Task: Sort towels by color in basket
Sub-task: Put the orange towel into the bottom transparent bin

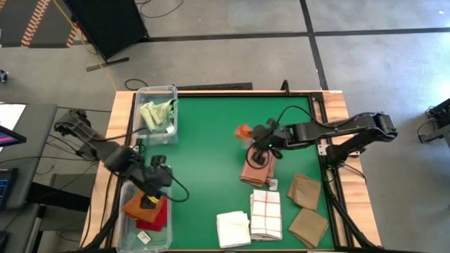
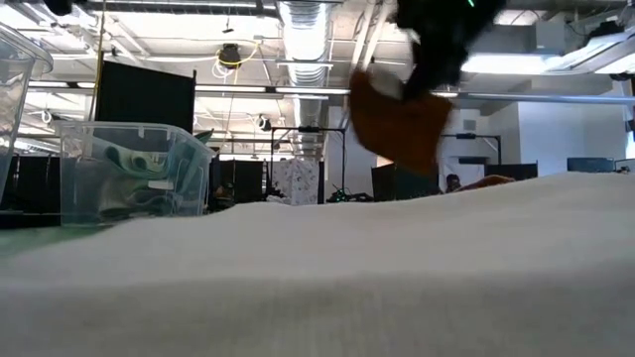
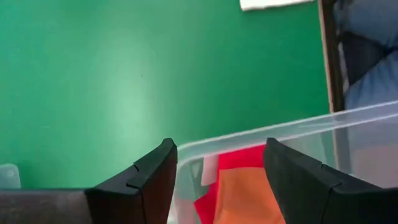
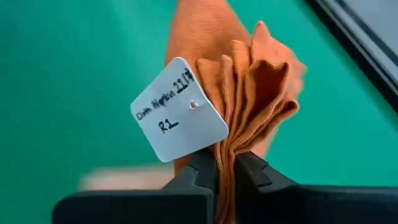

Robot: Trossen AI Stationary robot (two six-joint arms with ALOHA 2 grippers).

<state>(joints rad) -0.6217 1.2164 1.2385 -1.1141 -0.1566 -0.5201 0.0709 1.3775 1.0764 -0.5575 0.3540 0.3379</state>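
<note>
My right gripper (image 4: pixel 225 177) has its jaws pinching a rust-orange towel (image 4: pixel 239 81) with a white tag (image 4: pixel 179 109), lifted above the green worktop (image 1: pixel 211 140). My left gripper (image 3: pixel 217 168) hangs with jaws spread over the clear bin (image 1: pixel 125 214) that holds red and orange towels (image 1: pixel 149 211).

An orange towel (image 4: pixel 249 93) hangs bunched in the right gripper's (image 4: pixel 225 163) jaws, white tag attached, above a salmon towel (image 1: pixel 256 171). White (image 1: pixel 233 228), checked (image 1: pixel 266 213) and two tan towels (image 1: pixel 304 190) lie folded nearby. Green towels (image 1: pixel 156 112) fill one bin, orange (image 1: pixel 138 205) and red (image 1: pixel 156 213) another.
</note>
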